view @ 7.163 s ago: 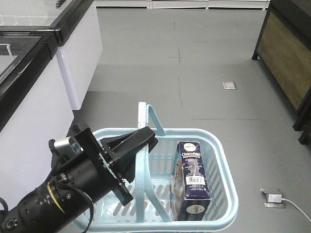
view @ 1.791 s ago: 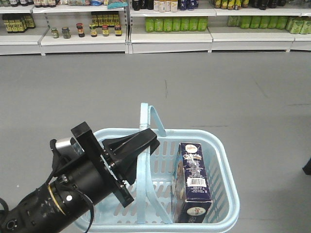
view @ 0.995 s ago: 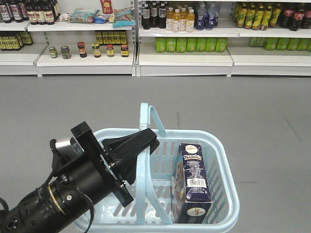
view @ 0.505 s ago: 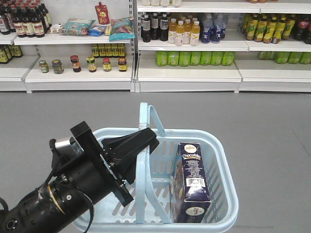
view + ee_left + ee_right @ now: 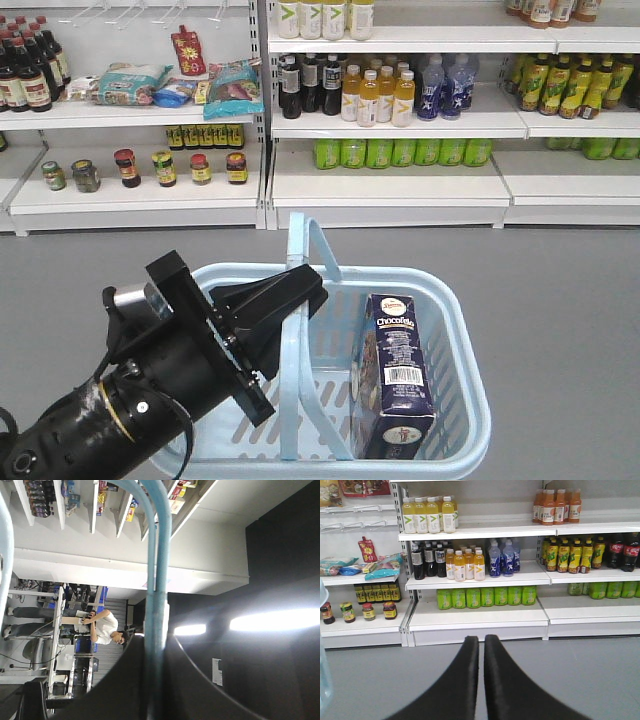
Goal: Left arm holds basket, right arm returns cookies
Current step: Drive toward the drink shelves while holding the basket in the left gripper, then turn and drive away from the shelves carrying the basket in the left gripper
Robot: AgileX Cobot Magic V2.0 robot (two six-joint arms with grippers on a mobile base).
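Plainly, the left gripper is clamped on a handle of the basket; in the left wrist view the pale blue bar runs straight between the dark jaws, so the hold looks sound. The basket hangs roughly level above the grey floor. The cookies stand upright in its right half, just beside the right wall and apart from the handle, with their top about level with the rim. The right gripper shows only in its own wrist view: its fingers lie together with a thin slit between them and nothing in it, and it points at the shelves, not at the basket. So the step in hand, I judge, is the drive up to the shelves, still under way. To reach for the box well after that, the right arm should turn down toward the basket's right side, part its fingers wider than the box's narrow faces, and come in from above, well clear of the raised handle and the left gripper. A grip low enough on the tall box to stop it swinging seems wise, followed by a straight lift until the bottom edge clears the rim. Meanwhile the left arm should hold the basket steady and level, since any tilt could tip the box against the wall. Where on the shelves the cookies belong I cannot tell.
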